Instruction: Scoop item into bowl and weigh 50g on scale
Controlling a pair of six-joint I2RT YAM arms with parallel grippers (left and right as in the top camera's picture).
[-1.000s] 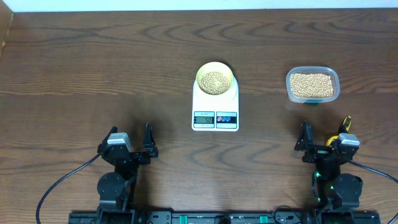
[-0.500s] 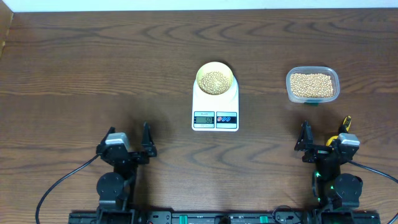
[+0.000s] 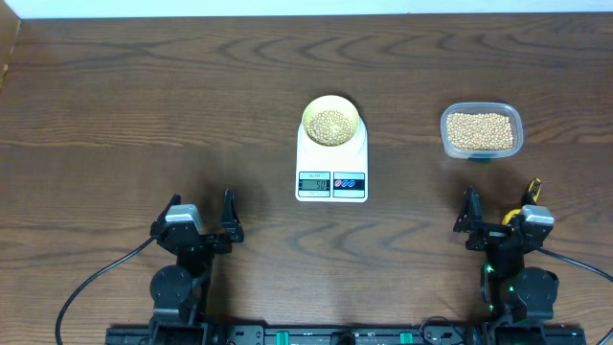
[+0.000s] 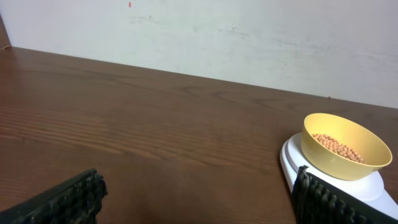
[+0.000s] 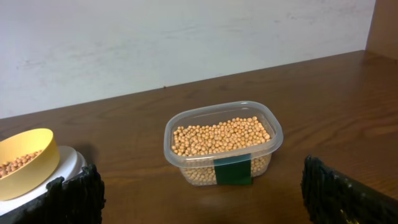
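The pale yellow bowl (image 3: 331,122) stands on the white scale (image 3: 331,163) at the table's middle, with beige beans (image 3: 330,125) heaped inside. In the left wrist view the bowl (image 4: 348,163) and scale (image 4: 288,163) sit ahead to the right. More beans (image 3: 481,129) fill a clear plastic tub (image 5: 222,140) at the right. My left gripper (image 3: 201,213) rests near the front edge, open and empty (image 4: 199,199). My right gripper (image 3: 498,213) rests at the front right, open, with nothing between its fingers (image 5: 202,193).
A yellow utensil with a dark tip (image 3: 527,196) lies beside the right gripper's outer finger. A green label (image 5: 232,170) marks the tub's front wall. Brown wooden table (image 3: 144,96) stretches left of the scale; a white wall stands behind.
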